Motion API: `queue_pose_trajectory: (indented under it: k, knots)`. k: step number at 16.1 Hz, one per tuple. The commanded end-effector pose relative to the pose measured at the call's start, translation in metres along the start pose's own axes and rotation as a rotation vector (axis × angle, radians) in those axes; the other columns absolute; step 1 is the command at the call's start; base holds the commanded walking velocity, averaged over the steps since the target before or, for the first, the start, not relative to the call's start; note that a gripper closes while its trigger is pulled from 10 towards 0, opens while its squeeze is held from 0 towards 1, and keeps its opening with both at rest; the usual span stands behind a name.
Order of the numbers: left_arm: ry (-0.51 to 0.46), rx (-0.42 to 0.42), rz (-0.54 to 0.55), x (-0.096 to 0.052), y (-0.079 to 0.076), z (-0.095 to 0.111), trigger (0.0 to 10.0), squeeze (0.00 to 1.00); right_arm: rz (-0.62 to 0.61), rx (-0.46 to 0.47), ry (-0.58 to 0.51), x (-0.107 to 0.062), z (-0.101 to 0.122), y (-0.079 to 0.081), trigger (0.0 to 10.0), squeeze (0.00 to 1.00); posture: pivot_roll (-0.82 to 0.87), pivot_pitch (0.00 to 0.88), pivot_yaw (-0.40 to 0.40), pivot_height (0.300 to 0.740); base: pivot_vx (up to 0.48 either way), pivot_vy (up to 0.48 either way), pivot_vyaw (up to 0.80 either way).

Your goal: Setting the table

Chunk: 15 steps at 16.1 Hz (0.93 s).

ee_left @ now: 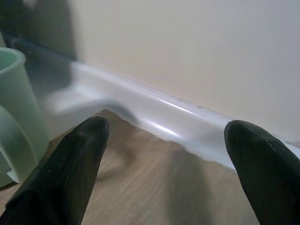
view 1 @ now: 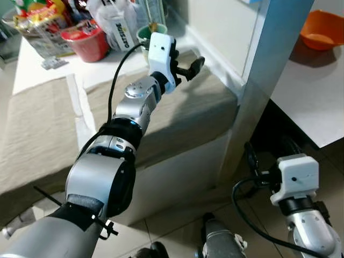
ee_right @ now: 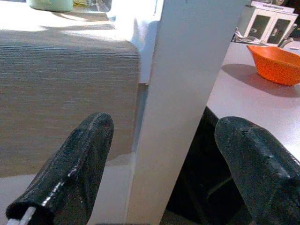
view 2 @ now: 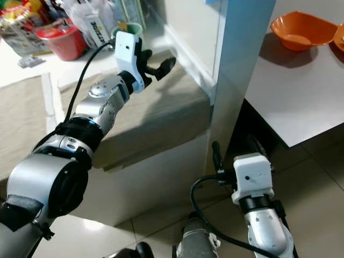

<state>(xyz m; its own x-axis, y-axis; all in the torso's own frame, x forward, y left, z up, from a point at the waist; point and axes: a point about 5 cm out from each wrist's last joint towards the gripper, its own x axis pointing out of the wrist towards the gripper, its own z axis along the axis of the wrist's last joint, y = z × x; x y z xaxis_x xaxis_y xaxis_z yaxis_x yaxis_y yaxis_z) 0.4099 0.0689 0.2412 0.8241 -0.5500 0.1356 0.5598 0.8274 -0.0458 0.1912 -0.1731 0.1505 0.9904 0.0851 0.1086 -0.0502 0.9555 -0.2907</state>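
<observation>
Basically beige-cloth desk (view 1: 48,129) against wall, white desk (view 2: 301,102) holding orange bowl (view 2: 302,30). Left gripper (ee_left: 164,154) fingers spread, empty, near green mug (ee_left: 14,103). Right gripper (ee_right: 164,159) low, spread, empty.

Orange bowl (view 2: 302,30) upright on white table (view 2: 290,97); pale green mug (ee_left: 16,110) upright on counter.

A low counter (view 1: 177,161) with a white front stood against a cream wall (view 1: 226,27), its top covered by a beige woven cloth (view 1: 43,129). A pale skirting strip (ee_left: 154,117) ran where wall met counter. A pale blue-white pillar (view 1: 263,80) rose beside it, and beyond that stood a white table (view 2: 301,97) with dark shadow beneath. The floor (view 2: 317,177) was laid with light tiles.
</observation>
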Motion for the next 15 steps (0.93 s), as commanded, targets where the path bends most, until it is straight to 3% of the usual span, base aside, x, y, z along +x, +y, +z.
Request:
queue_pose_trajectory:
  k: [1, 3, 5, 9, 10, 15]
  knots:
    - [-0.029, 0.009, 0.04, -0.006, 0.013, 0.005, 10.0, 0.0, 0.016, 0.013, 0.005, -0.001, 0.002, 0.004, 10.0, 0.0, -0.41, 0.187, 0.148, 0.74, 0.0, 0.0, 0.0]
    - [-0.109, 0.028, 0.062, -0.021, 0.019, 0.006, 10.0, 0.0, 0.027, 0.038, -0.006, 0.012, -0.002, 0.01, 10.0, 0.0, -0.35, 0.158, 0.142, 0.74, 0.0, 0.0, 0.0]
    - [-0.154, 0.031, 0.069, -0.036, 0.016, 0.007, 10.0, 0.0, 0.041, 0.056, -0.013, 0.019, -0.004, 0.015, 10.0, 0.0, -0.31, 0.14, 0.134, 0.74, 0.0, 0.0, 0.0]
    - [-0.154, 0.081, 0.172, -0.092, 0.013, -0.01, 10.0, 0.0, 0.056, 0.094, -0.03, 0.049, -0.009, 0.022, 10.0, 0.0, -0.22, 0.08, 0.101, 0.74, 0.0, 0.0, 0.0]
    - [-0.145, 0.095, 0.192, -0.098, 0.015, -0.014, 10.0, 0.0, 0.055, 0.1, -0.033, 0.054, -0.01, 0.023, 10.0, 0.0, -0.21, 0.071, 0.098, 0.74, 0.0, 0.0, 0.0]
    - [-0.145, 0.095, 0.192, -0.098, 0.015, -0.014, 10.0, 0.0, 0.055, 0.1, -0.033, 0.054, -0.01, 0.023, 10.0, 0.0, -0.21, 0.071, 0.098, 0.74, 0.0, 0.0, 0.0]
